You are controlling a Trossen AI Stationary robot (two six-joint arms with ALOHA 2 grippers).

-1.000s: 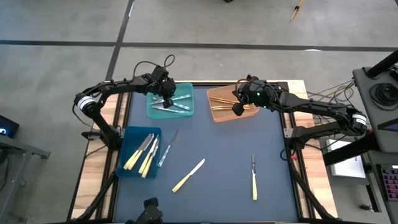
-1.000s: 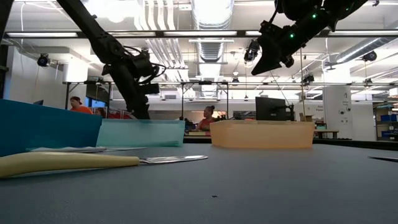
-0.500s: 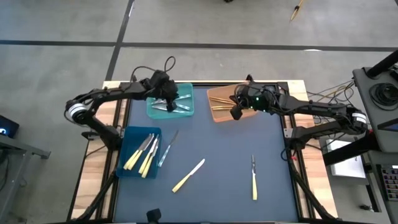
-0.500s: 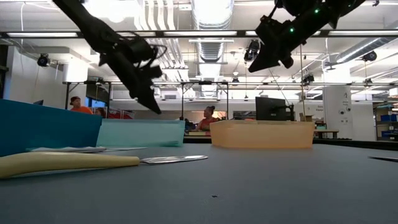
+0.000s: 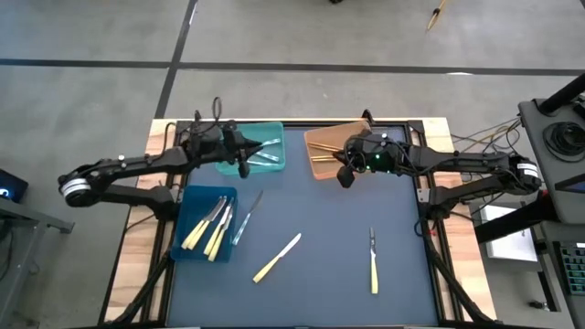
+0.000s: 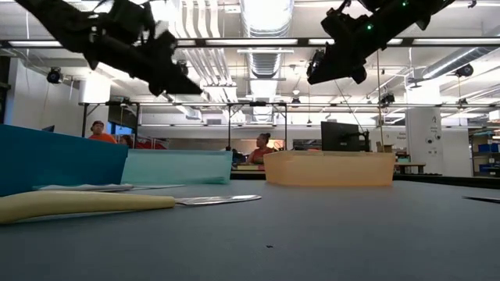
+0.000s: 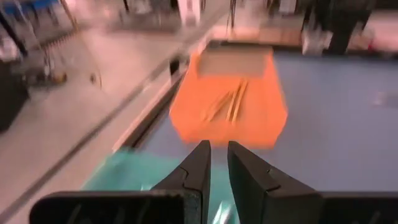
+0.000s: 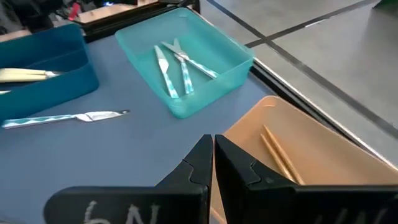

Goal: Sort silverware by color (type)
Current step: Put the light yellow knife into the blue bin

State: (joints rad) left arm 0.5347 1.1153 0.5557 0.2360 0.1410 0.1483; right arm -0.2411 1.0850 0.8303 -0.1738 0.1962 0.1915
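Silvery, teal-handled silverware [image 5: 262, 153] lies in the teal bin [image 5: 274, 128]. Orange-tan pieces [image 5: 322, 146] lie in the orange bin [image 5: 315, 172], and pale yellow ones [image 5: 210, 226] in the blue bin [image 5: 186, 245]. Loose on the mat are a silvery knife [image 5: 247, 217], a pale yellow knife [image 5: 277, 258] and a pale yellow fork [image 5: 373, 260]. My left gripper [image 5: 243, 164] hangs over the teal bin. In its wrist view a narrow gap [image 7: 218, 152] shows between its fingers, with nothing in it. My right gripper [image 5: 344, 175] is shut and empty above the orange bin's near left corner.
The three bins stand along the mat's far and left sides. The mat's middle and right [image 5: 366, 210] hold only the loose pieces. In the low view both grippers [image 6: 195, 87] [image 6: 312, 76] hang well above the bins. People [image 6: 98, 131] show in the room behind.
My left gripper has risen out of the teal bin. It has tipped from pointing down to nearly level. My right gripper has drifted a little toward the near edge, still shut. No silverware has moved.
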